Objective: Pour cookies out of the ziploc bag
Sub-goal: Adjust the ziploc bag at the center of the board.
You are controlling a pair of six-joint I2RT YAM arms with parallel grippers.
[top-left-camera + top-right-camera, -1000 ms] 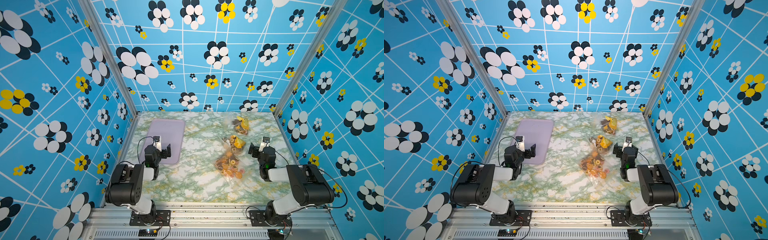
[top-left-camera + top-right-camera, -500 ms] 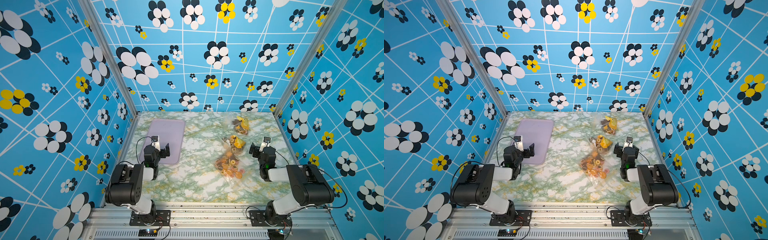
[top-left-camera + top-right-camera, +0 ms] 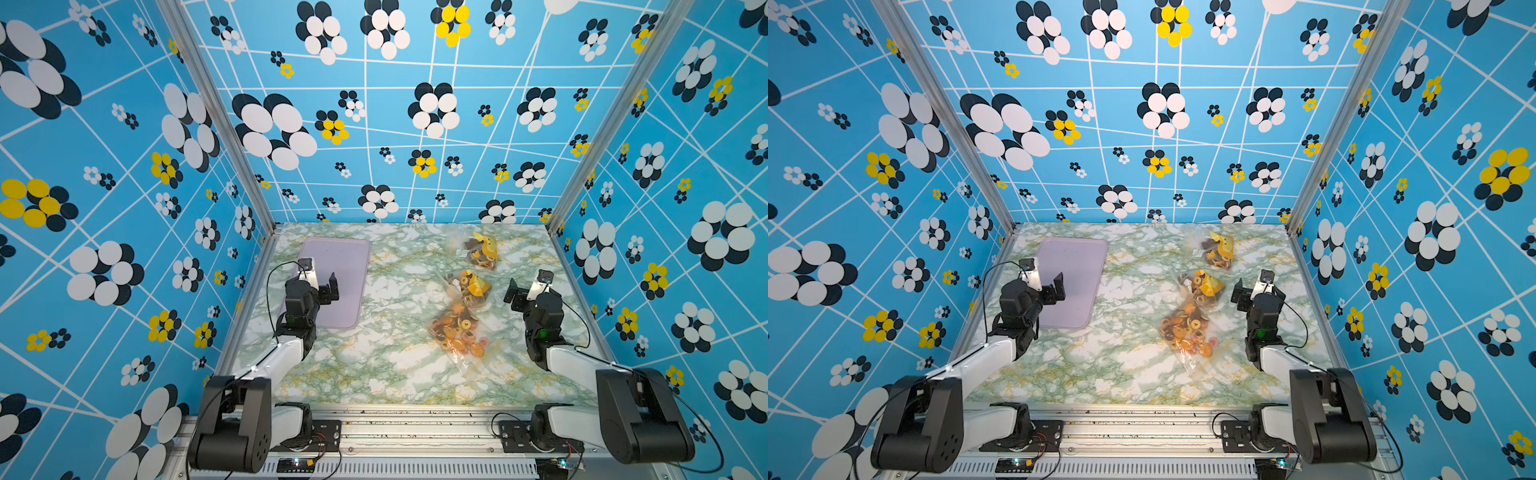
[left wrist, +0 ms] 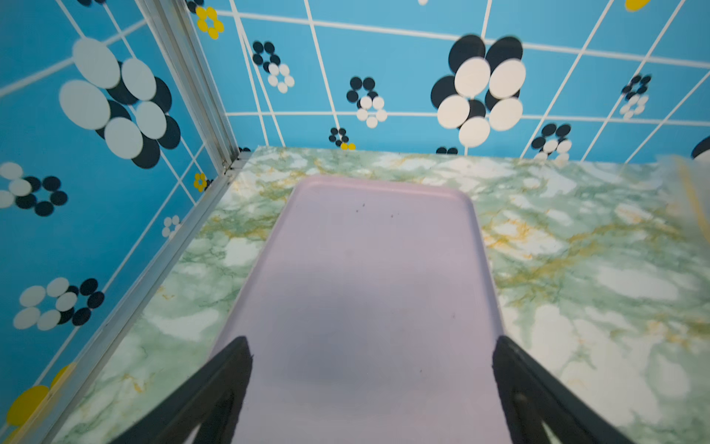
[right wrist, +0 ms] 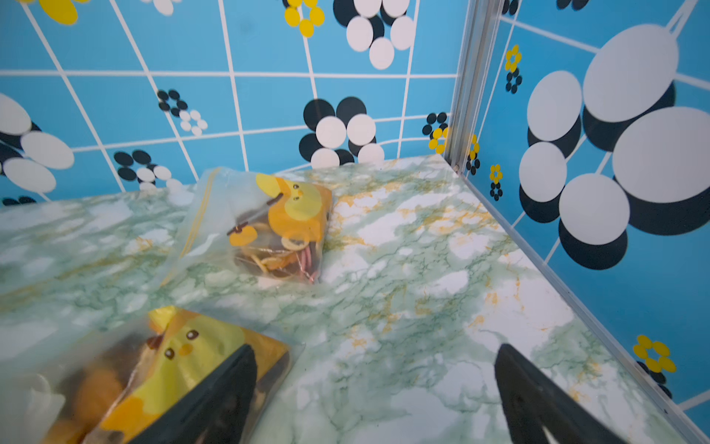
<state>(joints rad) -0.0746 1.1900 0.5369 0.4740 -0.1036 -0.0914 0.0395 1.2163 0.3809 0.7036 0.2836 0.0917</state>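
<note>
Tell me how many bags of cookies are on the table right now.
3, in a line on the robot's right side: far bag, middle bag, near bag, the fullest. None looks hidden.

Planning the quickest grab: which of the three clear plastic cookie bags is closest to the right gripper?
The middle clear plastic bag, right beside the open right gripper; the far bag and near bag lie farther off.

Walls (image 3: 374, 137): blue, carrying white grid lines and black, white and yellow flower prints; enclosing left, far and right sides.
Corner posts (image 3: 218, 124): aluminium, rising at both far corners.
Tabletop (image 3: 395, 374): green-white marble pattern, lying evenly lit.
Near rail (image 3: 415, 432): metal, running across.
</note>
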